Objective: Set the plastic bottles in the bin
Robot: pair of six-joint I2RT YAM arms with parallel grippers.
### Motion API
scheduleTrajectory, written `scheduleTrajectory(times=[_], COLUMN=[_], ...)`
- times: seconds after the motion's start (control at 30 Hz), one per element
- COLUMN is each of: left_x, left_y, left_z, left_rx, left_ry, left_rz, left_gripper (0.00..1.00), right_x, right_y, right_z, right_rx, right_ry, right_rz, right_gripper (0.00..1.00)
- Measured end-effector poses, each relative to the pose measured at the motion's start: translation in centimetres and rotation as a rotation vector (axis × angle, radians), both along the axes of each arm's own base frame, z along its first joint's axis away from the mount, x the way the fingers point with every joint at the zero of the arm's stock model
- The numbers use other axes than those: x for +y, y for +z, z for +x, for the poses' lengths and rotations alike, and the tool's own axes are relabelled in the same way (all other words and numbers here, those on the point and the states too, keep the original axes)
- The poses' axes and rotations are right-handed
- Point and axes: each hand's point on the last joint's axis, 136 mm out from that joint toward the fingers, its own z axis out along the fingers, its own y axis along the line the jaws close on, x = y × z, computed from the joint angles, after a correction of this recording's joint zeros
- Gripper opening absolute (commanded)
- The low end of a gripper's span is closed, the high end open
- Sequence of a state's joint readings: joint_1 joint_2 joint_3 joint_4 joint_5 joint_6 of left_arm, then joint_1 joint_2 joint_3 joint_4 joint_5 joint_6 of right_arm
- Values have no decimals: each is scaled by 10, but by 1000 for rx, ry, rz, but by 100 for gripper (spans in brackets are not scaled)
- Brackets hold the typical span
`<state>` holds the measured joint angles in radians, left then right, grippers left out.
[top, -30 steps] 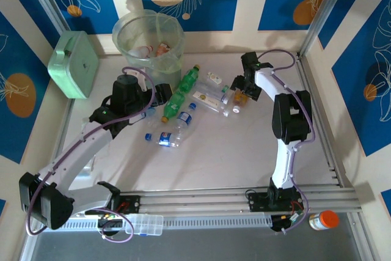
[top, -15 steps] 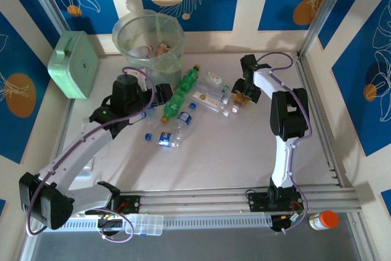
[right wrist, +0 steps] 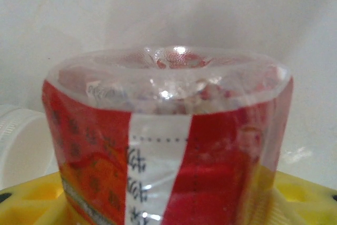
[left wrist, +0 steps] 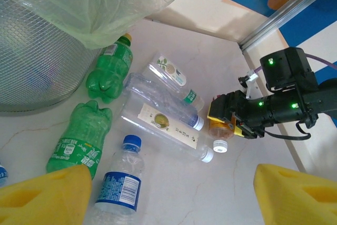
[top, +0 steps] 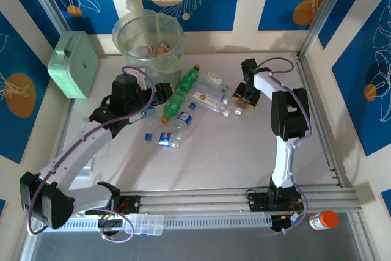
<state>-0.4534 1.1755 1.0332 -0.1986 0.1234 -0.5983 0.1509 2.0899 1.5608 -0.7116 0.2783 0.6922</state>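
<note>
The pale bench (top: 214,157) was boxed in by blue-patterned walls. A red-labelled bottle (right wrist: 168,146) sat between the right tool's (top: 242,98) yellow pads, with a white cap (left wrist: 220,146) just beside them. More plastic bottles (top: 183,93) lay between the two tools. The left tool (top: 160,94) hung open and empty, the bin (top: 171,59) just beyond it.

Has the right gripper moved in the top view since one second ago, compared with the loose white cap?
Yes, slightly: the right gripper has shifted toward the near edge, closer to the white cap.
</note>
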Motion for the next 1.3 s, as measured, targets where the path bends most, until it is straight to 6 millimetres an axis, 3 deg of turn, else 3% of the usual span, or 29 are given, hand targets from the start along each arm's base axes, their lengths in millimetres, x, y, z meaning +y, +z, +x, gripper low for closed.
scheduleTrajectory(times=[0.23, 0.37, 0.43, 0.63, 0.67, 0.7, 0.77, 1.07, 1.17, 1.3], left_x=[-1, -5, -9, -27, -30, -34, -44, -91, -101, -118], left_y=[-7, -10, -8, -4, -3, -2, 0, 27, 35, 34], left_z=[2, 0, 0, -5, -6, -7, -10, -46, -54, -68], left_rx=[17, 21, 15, -9, -13, -17, -26, -117, -142, -140], left_ry=[-1, -27, -50, -152, -172, -195, -246, -526, -590, -679], left_rz=[2, -10, -24, -77, -88, -100, -122, -233, -265, -286], left_gripper=[81, 83, 84, 88, 88, 88, 89, 90, 99, 99], right_x=[-7, 1, 14, 77, 87, 98, 112, 145, 160, 176], right_y=[8, 41, 65, 148, 160, 169, 183, 213, 223, 225], right_z=[-31, -48, -54, -84, -91, -98, -112, -162, -177, -194], right_rx=[-3, -109, -197, -536, -588, -634, -708, -925, -967, -979], right_ry=[-11, 51, 114, 407, 456, 504, 584, 849, 954, 1061], right_rz=[4, 27, 49, 146, 160, 178, 222, 366, 402, 432], right_gripper=[50, 47, 47, 46, 43, 34, 31, 32, 32, 32])
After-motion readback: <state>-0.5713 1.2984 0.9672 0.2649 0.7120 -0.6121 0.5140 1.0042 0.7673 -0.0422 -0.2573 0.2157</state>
